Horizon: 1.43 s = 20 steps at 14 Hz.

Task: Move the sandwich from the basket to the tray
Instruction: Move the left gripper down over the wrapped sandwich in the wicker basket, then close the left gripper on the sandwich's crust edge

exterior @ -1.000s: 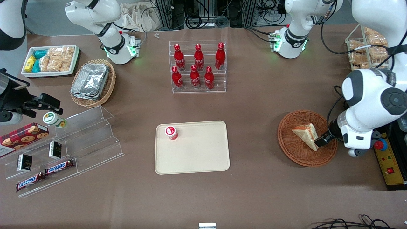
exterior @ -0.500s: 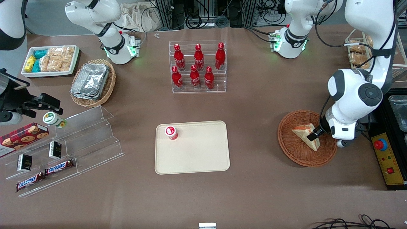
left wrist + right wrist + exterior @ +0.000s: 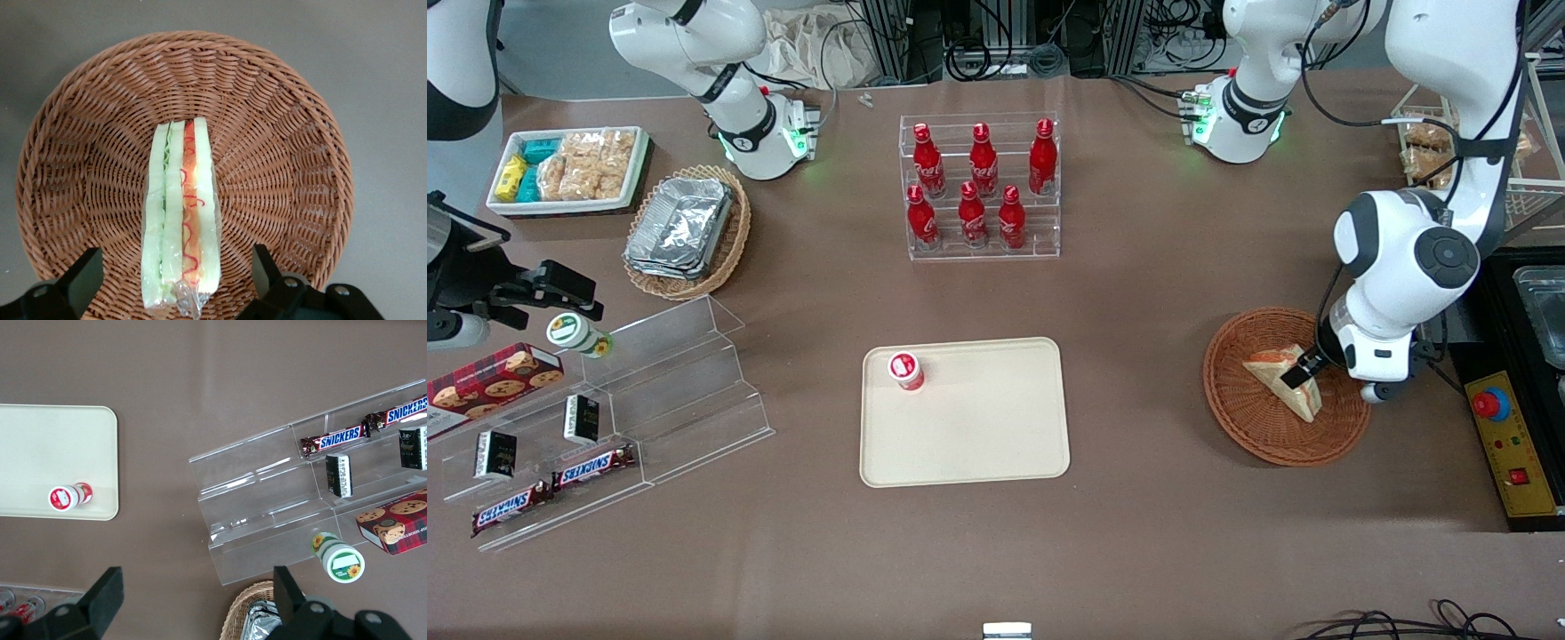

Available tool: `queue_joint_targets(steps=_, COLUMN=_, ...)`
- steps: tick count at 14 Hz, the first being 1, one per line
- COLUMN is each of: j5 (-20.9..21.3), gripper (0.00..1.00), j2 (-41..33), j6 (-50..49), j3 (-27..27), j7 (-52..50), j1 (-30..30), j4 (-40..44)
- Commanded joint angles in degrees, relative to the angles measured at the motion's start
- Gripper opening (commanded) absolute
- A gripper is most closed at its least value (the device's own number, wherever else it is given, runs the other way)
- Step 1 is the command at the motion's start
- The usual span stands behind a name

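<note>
The sandwich [image 3: 1268, 363] lies in the reddish-brown wicker basket [image 3: 1232, 400], toward the working arm's end of the table. In the left wrist view the sandwich [image 3: 181, 213] shows its cut edge with red and orange filling in the basket [image 3: 280, 167]. My left gripper [image 3: 1302, 373] hangs open just above the sandwich. Its fingers [image 3: 83, 275] stand one on each side of the wedge's wrapped end, not touching it; the gripper [image 3: 175, 277] holds nothing. The cream tray [image 3: 978, 436] lies mid-table, nearer the parked arm than the basket is, and also shows in the right wrist view [image 3: 40, 453].
A small red-capped cup [image 3: 905, 370] stands on the tray's corner. A clear rack of red bottles [image 3: 980, 191] is farther from the camera. A black box with a red button [image 3: 1490, 404] lies beside the basket. A clear stepped shelf [image 3: 649, 400] stands toward the parked arm's end.
My left arm has come lower over the basket. The gripper has moved a little sideways and is above the sandwich's wrapped end. The sandwich has not moved.
</note>
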Motion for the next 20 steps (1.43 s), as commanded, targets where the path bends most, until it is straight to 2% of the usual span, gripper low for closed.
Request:
queue_joint_targets(steps=1, j5=-0.3, gripper=0.99, j2=-0.6, j6=4.4, j3=-0.1, j7=-0.8, j1=0.2, j4=-3.5)
queue_joint_targets(steps=11, j5=-0.3, gripper=0.98, j2=1.8, j6=13.8, j3=-0.1, j7=-0.7, j1=0.2, j4=-8.4)
queue_joint_targets(steps=12, j5=-0.3, gripper=0.89, j2=1.9, j6=13.8, j3=-0.1, j7=-0.7, j1=0.2, j4=-8.3)
queue_joint_targets(steps=16, j5=-0.3, gripper=0.08, j2=2.0, j6=13.4, j3=-0.1, j7=-0.5, j1=0.1, j4=-8.2)
queue_joint_targets(steps=18, j5=-0.3, gripper=0.02, j2=2.0, j6=13.2, j3=-0.1, j7=-0.3, j1=0.1, j4=-7.8)
queue_joint_targets(steps=20, j5=-0.3, gripper=0.01, j2=1.4, j6=12.5, j3=-0.1, j7=0.1, j1=0.1, j4=-7.1)
